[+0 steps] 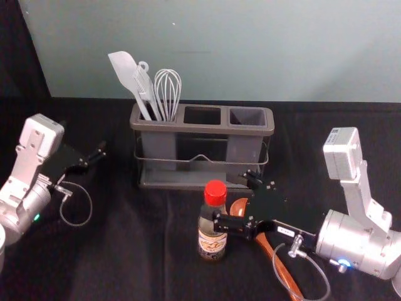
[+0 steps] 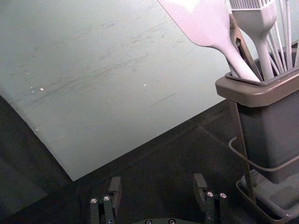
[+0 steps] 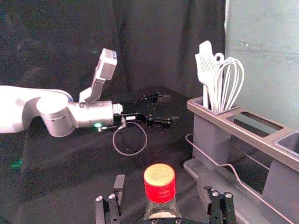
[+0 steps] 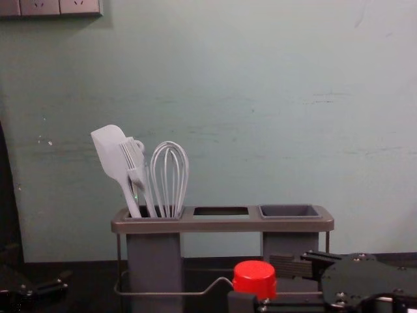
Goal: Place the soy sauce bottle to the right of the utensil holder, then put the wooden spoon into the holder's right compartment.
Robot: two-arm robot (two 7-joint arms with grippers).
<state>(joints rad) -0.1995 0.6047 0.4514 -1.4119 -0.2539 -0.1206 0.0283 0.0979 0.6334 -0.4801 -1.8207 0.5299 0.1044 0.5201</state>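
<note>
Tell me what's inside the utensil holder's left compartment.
A spatula, a brush and a whisk stand heads up, with another piece partly hidden among them that I can't identify. The compartment walls cover their lower ends.

Right in line with the gap between the right gripper's fingertips, the soy sauce bottle stands upright on the tabletop. The wooden spoon lies beneath that gripper (bowl beside the bottle, handle toward the robot). Beyond the gripper and reaching to its left is the utensil holder, with spatula, brush and whisk in the left compartment. The holder is right of the left gripper.
</note>
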